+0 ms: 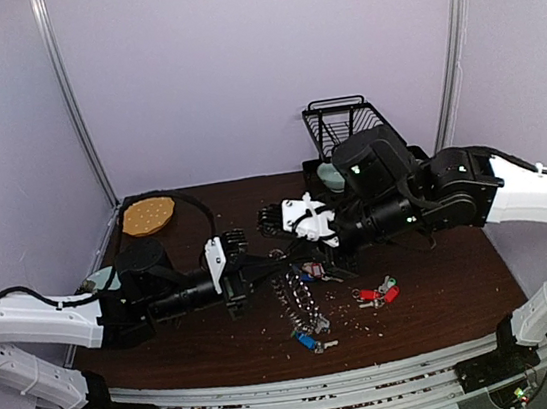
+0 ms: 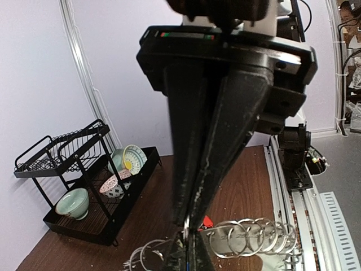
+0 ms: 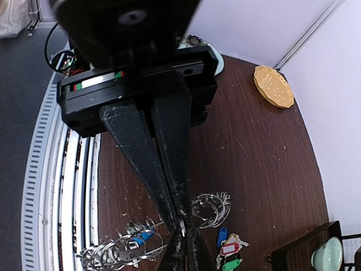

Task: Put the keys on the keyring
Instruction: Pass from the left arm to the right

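Observation:
The keyring (image 1: pixel 301 302) is a chain of silver split rings, lying mid-table and lifted at one end. My left gripper (image 1: pixel 266 263) and right gripper (image 1: pixel 288 250) meet tip to tip above it. In the left wrist view the left gripper (image 2: pixel 193 228) is shut on one thin ring, and more of the keyring (image 2: pixel 254 237) trails off to the right. In the right wrist view the right gripper (image 3: pixel 181 224) is shut on a small silver ring of the keyring (image 3: pixel 211 206). Keys with blue, red and green tags (image 3: pixel 228 251) lie loose. A blue-tagged key (image 3: pixel 140 237) sits among the rings, and red-tagged keys (image 1: pixel 376 294) lie to the right.
A black wire dish rack (image 1: pixel 344 125) with bowls (image 2: pixel 73 202) stands at the back right. An orange round pad (image 1: pixel 148 216) lies at the back left. Another blue-tagged key (image 1: pixel 304 340) lies near the front. Crumbs are scattered over the dark wooden table (image 1: pixel 437 294).

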`<state>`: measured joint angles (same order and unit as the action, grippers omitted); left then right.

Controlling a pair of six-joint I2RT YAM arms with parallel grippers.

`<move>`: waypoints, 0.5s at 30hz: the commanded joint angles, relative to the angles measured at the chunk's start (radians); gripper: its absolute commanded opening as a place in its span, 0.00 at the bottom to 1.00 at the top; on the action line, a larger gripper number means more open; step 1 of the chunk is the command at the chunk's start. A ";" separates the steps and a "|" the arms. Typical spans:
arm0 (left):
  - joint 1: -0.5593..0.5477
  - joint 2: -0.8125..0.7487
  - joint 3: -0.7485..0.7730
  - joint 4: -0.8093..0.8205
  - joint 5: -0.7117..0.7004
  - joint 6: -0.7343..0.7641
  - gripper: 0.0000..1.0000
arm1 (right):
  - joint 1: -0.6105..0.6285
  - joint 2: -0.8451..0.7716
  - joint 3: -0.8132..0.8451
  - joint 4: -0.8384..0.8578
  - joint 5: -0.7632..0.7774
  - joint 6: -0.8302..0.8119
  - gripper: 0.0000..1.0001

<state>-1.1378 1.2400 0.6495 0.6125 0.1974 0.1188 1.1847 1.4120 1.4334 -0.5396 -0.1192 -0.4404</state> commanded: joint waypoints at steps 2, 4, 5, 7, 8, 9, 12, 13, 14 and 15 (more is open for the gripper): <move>-0.005 -0.030 -0.041 0.154 0.053 -0.003 0.00 | -0.033 -0.073 -0.102 0.151 -0.071 0.026 0.15; -0.005 -0.033 -0.046 0.164 0.076 0.013 0.00 | -0.073 -0.112 -0.157 0.195 -0.163 0.038 0.18; -0.005 -0.031 -0.048 0.170 0.089 0.022 0.00 | -0.087 -0.125 -0.180 0.212 -0.199 0.046 0.19; -0.005 -0.026 -0.056 0.196 0.112 0.029 0.00 | -0.099 -0.138 -0.215 0.230 -0.229 0.052 0.21; -0.005 -0.025 -0.061 0.215 0.114 0.029 0.00 | -0.100 -0.137 -0.230 0.230 -0.239 0.051 0.23; -0.005 -0.024 -0.068 0.236 0.116 0.025 0.00 | -0.099 -0.138 -0.244 0.232 -0.253 0.052 0.26; -0.006 -0.020 -0.073 0.268 0.127 0.022 0.00 | -0.100 -0.147 -0.310 0.317 -0.297 0.088 0.29; -0.005 -0.016 -0.072 0.272 0.129 0.020 0.00 | -0.100 -0.146 -0.336 0.350 -0.316 0.096 0.29; -0.005 -0.012 -0.071 0.278 0.132 0.016 0.00 | -0.099 -0.142 -0.348 0.375 -0.335 0.101 0.29; -0.005 -0.009 -0.070 0.280 0.134 0.013 0.00 | -0.099 -0.138 -0.353 0.390 -0.352 0.105 0.29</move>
<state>-1.1389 1.2343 0.5789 0.7490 0.2970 0.1299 1.0821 1.2793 1.1297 -0.2756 -0.3618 -0.3817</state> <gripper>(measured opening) 0.006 0.293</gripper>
